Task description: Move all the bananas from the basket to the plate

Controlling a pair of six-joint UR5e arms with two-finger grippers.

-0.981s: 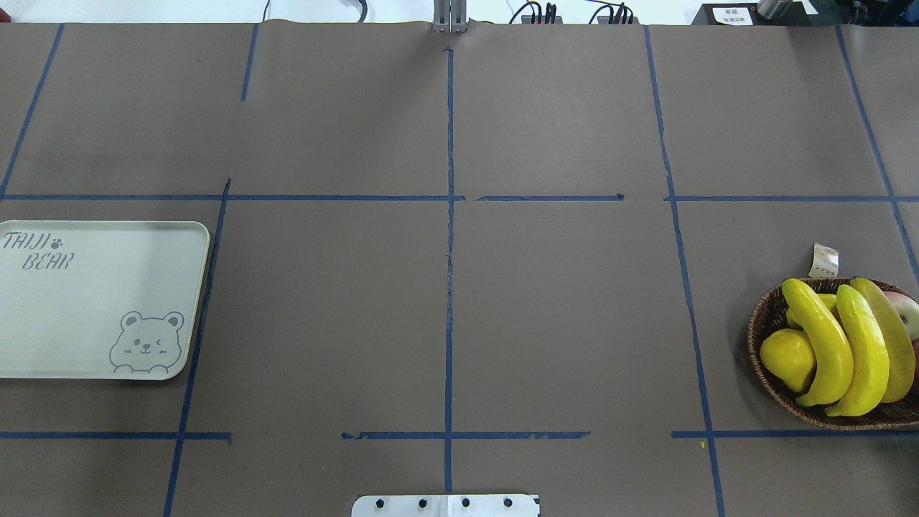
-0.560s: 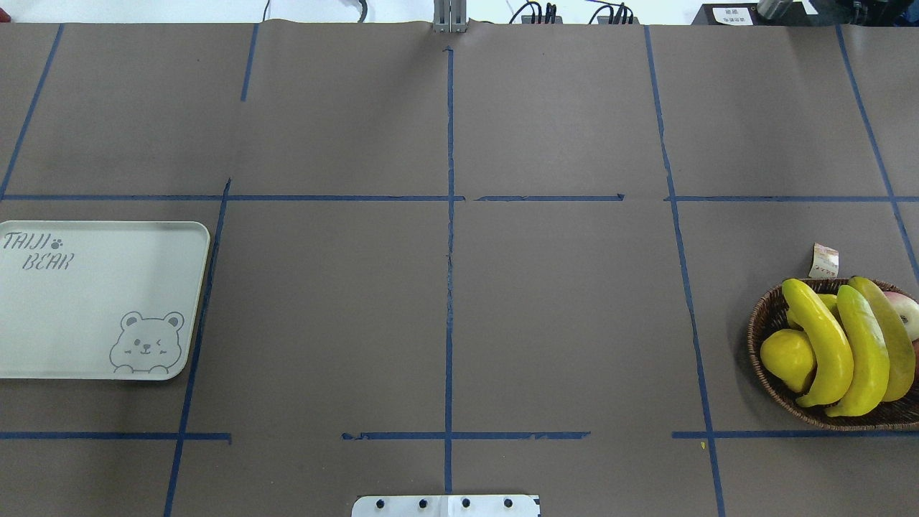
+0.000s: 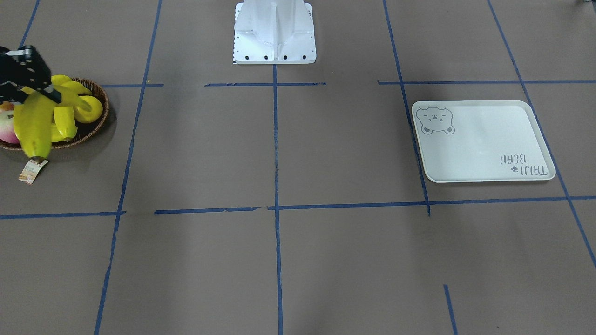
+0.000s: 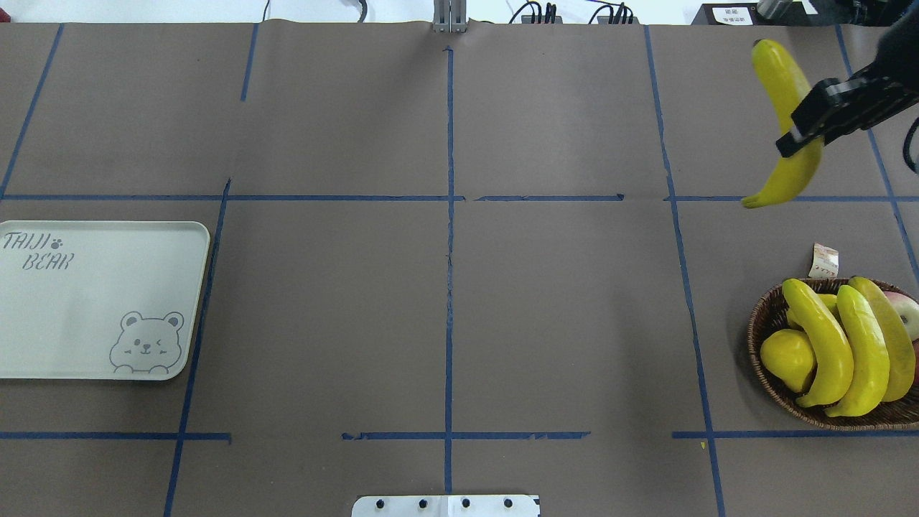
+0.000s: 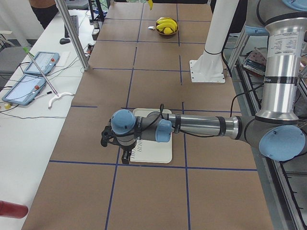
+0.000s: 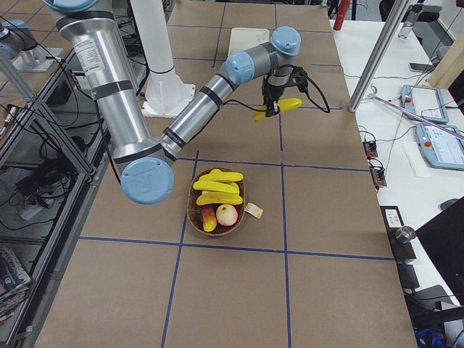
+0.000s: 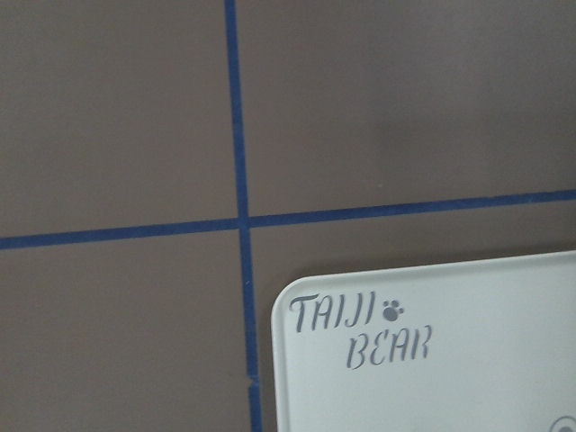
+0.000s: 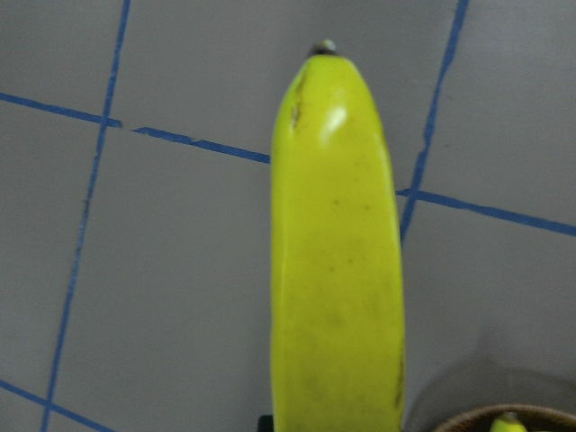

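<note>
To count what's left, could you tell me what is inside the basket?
Three bananas lie across the basket, with a lemon beside them and an apple on their other side. Whatever lies under the bananas is covered.

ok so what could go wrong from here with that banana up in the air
1. The right gripper pinches the long curved yellow banana off-centre, with a long end sticking out, so it could swing or slip during the carry.
2. The flat rectangular pale grey-white tray lies at the table's opposite end, and the left arm hovers near it. The arms might clash there, or the drop spot might be blocked.
</note>
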